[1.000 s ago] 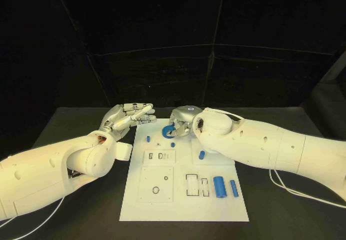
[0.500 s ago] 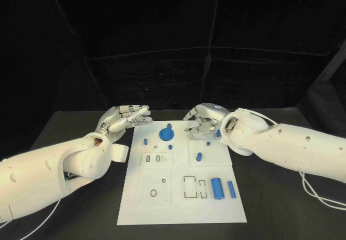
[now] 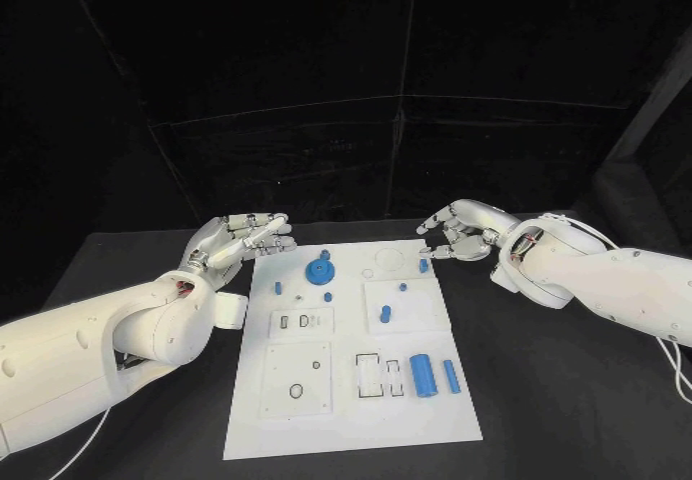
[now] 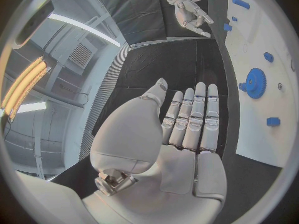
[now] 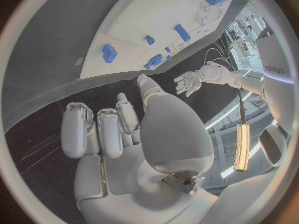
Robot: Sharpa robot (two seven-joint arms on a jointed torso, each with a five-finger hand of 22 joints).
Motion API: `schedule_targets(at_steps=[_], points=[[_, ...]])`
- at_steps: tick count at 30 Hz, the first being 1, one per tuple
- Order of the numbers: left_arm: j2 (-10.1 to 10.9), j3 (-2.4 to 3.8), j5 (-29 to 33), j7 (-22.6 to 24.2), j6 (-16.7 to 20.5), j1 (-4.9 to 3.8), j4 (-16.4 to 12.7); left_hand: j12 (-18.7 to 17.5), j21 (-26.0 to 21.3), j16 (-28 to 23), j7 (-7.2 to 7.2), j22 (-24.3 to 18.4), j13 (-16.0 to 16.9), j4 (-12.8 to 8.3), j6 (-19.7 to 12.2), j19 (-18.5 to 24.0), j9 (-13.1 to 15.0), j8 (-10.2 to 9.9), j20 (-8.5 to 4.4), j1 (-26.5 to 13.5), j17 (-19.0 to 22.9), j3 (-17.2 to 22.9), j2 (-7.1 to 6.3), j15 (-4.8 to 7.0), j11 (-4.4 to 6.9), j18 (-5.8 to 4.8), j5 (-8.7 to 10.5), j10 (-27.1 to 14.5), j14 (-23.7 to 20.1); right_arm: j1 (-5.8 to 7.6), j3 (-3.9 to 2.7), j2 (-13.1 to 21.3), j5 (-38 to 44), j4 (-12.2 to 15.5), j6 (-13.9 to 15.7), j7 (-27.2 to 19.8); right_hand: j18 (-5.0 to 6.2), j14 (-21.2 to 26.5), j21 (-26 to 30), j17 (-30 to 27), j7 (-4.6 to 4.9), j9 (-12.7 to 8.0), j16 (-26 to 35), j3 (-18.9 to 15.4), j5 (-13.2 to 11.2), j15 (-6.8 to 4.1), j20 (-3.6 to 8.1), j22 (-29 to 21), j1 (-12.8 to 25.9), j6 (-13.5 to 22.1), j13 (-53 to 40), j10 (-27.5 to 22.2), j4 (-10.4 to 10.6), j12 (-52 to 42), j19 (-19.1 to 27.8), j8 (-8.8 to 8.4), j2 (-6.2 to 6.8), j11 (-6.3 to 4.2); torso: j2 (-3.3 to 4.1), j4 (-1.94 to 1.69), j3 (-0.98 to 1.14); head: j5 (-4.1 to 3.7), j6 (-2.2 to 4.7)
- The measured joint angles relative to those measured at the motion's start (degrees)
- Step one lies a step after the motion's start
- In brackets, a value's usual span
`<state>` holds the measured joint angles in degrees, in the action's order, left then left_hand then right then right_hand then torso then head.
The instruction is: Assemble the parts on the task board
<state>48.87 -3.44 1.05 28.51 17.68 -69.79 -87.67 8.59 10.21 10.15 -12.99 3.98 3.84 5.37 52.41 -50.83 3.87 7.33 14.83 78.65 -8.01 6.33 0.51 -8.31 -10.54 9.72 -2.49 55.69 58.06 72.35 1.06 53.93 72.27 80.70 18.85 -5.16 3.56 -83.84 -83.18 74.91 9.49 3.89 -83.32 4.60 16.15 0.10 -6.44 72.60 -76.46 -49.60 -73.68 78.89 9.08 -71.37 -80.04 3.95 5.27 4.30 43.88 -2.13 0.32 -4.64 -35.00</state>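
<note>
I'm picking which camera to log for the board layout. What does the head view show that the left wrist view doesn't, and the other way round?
Head view alone: the near end of the task board, with the large blue cylinder and the slimmer blue pin beside it. Left wrist view alone: the left hand from behind, fingers straight and together, holding nothing. Both: the blue gear on the board's far end, and the right hand off the board's far right corner.

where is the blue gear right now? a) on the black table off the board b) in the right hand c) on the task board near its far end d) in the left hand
c: the blue gear sits on the task board near its far end, with the left hand and right hand both off it and holding nothing.
</note>
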Motion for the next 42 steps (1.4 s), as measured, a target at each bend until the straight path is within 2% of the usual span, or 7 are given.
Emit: schedule_targets(at_steps=[7,12,19,21,27,42], points=[[-0.05,0.0,0.0,0.0,-0.01,0.01,0.11,0.0,0.0,0.0,0.0,0.0,0.0,-0.33,0.0,0.0,0.0,0.0,0.0,0.3,0.0,0.01,0.29,0.0,0.0,0.0,0.0,0.0,0.0,-0.83,0.02,0.39,-4.16,-1.26,-0.1,-1.65,0.0,0.0,0.0,0.0,0.0,0.0,0.24,-0.39,0.65,0.0,0.21,-0.15,-1.01,0.0,0.09,0.0,-0.39,0.0,0.21,0.0,-0.06,0.0,0.01,0.08,0.0,-0.66,-0.24],[-0.04,0.0,0.0,0.0,-0.01,0.02,0.09,0.0,0.0,0.0,0.0,0.01,0.0,-0.32,0.0,0.0,0.0,0.0,0.0,0.3,0.01,0.01,0.29,0.0,0.0,0.0,0.0,0.0,0.0,-1.66,0.04,0.1,-5.59,-2.61,-0.26,-2.24,-0.01,0.0,0.0,0.0,0.0,-0.01,0.24,-0.8,1.08,0.0,0.21,-0.08,-2.02,0.0,0.08,0.0,-0.8,0.0,0.2,0.0,-0.09,0.0,0.01,0.07,-0.09,-1.04,-0.32],[-0.02,0.0,0.0,0.0,-0.02,0.02,0.08,0.0,0.0,0.0,0.0,0.01,0.0,-0.32,0.0,0.0,0.0,0.0,0.0,0.3,0.01,0.01,0.29,0.0,0.0,0.0,0.0,0.0,0.0,-2.44,0.05,-1.12,-6.63,-4.39,-0.68,-2.48,0.0,0.0,0.0,-0.01,-0.2,0.06,0.24,-0.34,1.36,0.0,0.21,0.11,-3.7,-0.21,0.03,0.0,-1.71,0.0,0.2,0.0,-1.0,0.0,0.01,-0.09,-0.09,-1.12,-0.48],[-0.02,0.0,0.0,0.0,-0.02,0.02,0.11,0.0,0.0,0.0,0.0,0.01,0.0,-0.32,0.0,0.0,0.0,0.0,0.0,0.3,0.01,0.01,0.29,0.0,0.0,0.0,0.0,0.0,0.0,-2.61,0.05,-1.45,-6.75,-4.85,-0.92,-2.48,-0.01,0.0,0.0,-0.01,-0.2,0.06,0.24,-0.5,1.36,0.0,0.21,0.13,-3.91,-0.21,0.03,0.01,-1.87,0.0,0.2,0.0,-0.76,0.0,0.01,-0.13,-0.09,-1.14,-0.53],[-0.05,-0.01,0.0,0.0,-0.04,0.02,0.31,0.0,-0.11,0.0,0.0,0.01,0.0,-0.32,0.0,0.0,0.0,0.0,0.0,0.3,0.02,0.01,0.29,0.0,0.0,0.0,0.0,0.0,0.0,-3.29,0.03,-2.09,-6.78,-5.51,-1.78,-2.48,0.0,0.0,0.0,-0.01,0.0,0.13,0.24,-0.39,1.12,0.0,0.2,0.3,-4.21,-0.81,-0.11,0.01,-2.29,0.0,0.2,0.06,-1.07,0.0,0.01,-0.13,-0.09,-1.04,-0.64],[-0.2,-0.01,0.0,-0.01,-0.07,0.05,0.54,0.0,-0.22,0.0,0.0,0.02,0.0,-0.32,0.0,0.0,0.0,0.0,0.0,0.3,-0.03,0.01,0.29,0.0,0.0,0.0,0.0,0.0,0.0,-4.15,0.04,-3.54,-5.68,-7.32,-3.89,-2.08,0.0,0.0,0.0,0.0,-0.35,0.32,0.0,-0.36,0.15,0.0,0.42,0.75,-4.97,-2.3,-0.44,0.02,-2.96,-0.23,-0.02,0.86,-1.82,-0.01,0.03,-0.08,-0.16,-1.07,-0.73]])
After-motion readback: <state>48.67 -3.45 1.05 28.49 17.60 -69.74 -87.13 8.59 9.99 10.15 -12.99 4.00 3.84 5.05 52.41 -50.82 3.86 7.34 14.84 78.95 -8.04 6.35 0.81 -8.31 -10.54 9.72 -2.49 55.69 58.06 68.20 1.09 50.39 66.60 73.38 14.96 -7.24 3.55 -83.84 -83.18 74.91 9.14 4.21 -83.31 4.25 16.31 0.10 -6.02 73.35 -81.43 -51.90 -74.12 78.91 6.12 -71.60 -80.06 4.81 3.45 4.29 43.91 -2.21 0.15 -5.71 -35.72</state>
